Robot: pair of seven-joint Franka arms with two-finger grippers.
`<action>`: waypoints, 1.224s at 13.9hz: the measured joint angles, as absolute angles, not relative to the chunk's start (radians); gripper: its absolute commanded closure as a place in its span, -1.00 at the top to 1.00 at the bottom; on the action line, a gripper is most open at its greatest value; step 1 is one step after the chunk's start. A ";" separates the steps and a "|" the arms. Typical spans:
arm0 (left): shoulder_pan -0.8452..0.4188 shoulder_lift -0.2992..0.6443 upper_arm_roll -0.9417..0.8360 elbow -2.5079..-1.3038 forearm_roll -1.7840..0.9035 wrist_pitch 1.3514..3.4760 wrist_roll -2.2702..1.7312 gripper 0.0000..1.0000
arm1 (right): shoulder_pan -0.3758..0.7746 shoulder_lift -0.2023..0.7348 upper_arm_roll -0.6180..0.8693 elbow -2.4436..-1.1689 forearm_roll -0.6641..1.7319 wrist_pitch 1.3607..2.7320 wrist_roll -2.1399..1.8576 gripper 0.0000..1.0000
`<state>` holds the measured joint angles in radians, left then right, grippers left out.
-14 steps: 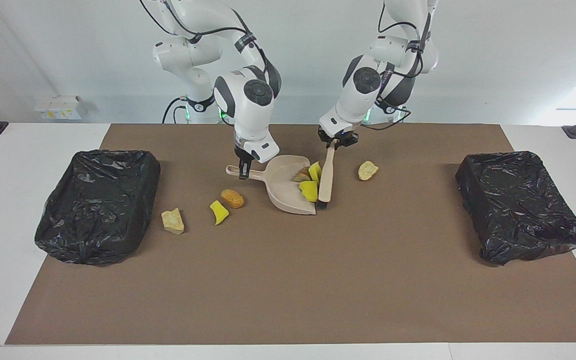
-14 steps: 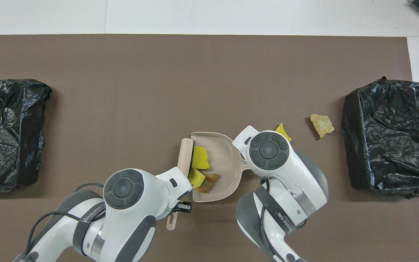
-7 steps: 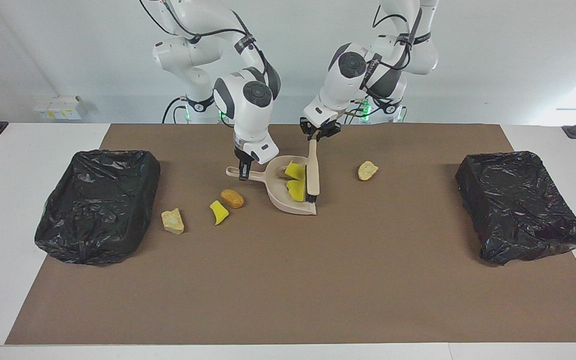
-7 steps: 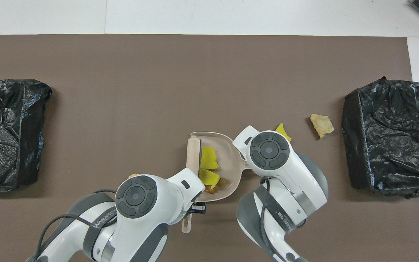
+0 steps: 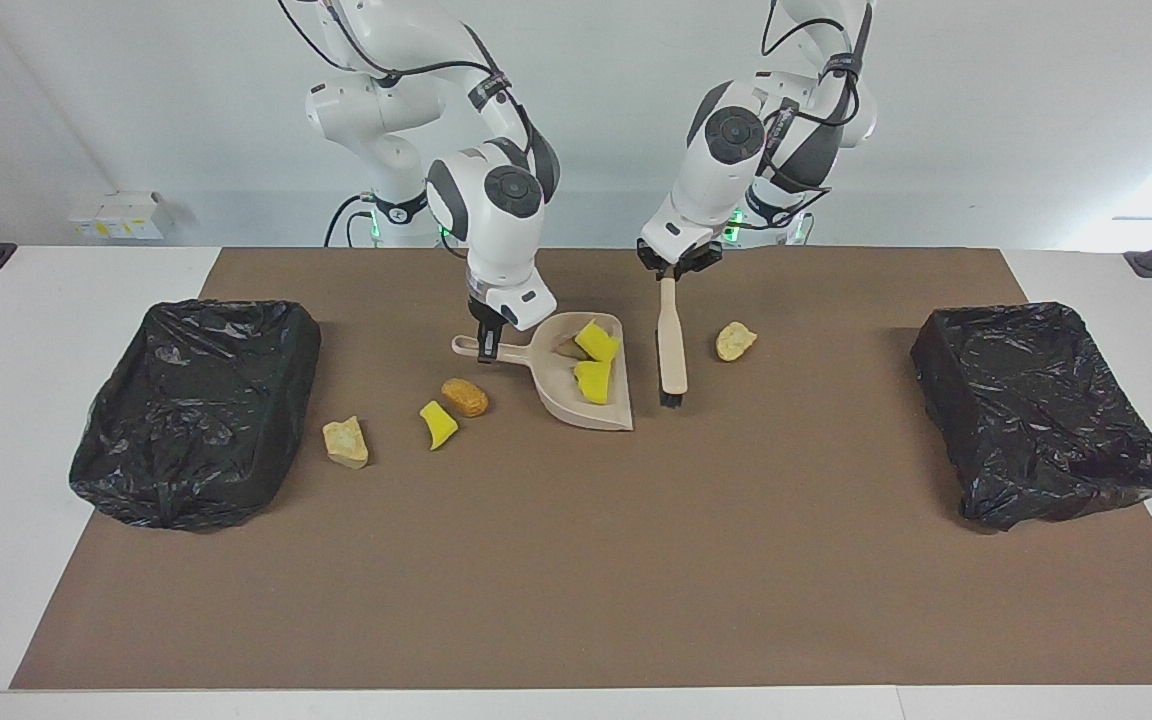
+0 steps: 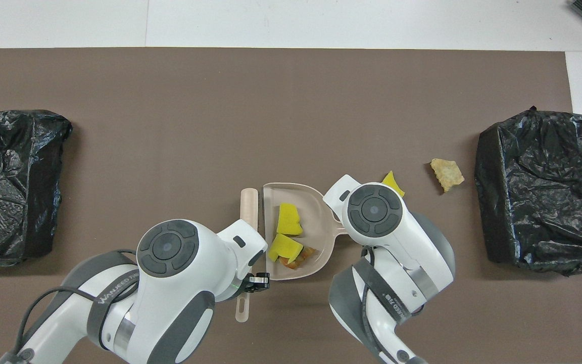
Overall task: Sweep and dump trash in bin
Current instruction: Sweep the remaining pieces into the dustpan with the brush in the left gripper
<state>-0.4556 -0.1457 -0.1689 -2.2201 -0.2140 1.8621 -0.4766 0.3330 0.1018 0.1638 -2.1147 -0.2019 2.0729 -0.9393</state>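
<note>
Your right gripper pinches the dustpan handle, trash chunks inside; left gripper clamps the brush beside it.

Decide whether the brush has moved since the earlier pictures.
Yes. The brush has swung out of the dustpan toward the left arm's end and now hangs beside its open edge.

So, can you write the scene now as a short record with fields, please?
dustpan: on the brown mat, two yellow chunks and one brown chunk inside
left end effector: shut on the brush, beside the dustpan's open edge
right end effector: shut on the dustpan handle
loose trash: four chunks on the mat, one near the brush, three toward the right arm's end
bins: two, black-lined, one at each end
</note>
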 measured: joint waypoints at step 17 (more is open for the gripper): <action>-0.330 -0.445 -0.180 -2.562 -0.179 1.807 -0.680 -1.00 | 0.333 0.102 0.164 -2.115 -0.202 2.073 -0.939 -1.00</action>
<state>-0.3301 -0.4449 -0.1801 -2.5623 -0.1787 1.8072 -0.6800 0.3333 0.1017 0.1638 -2.1151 -0.2019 2.0734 -0.9393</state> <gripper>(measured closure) 0.740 0.687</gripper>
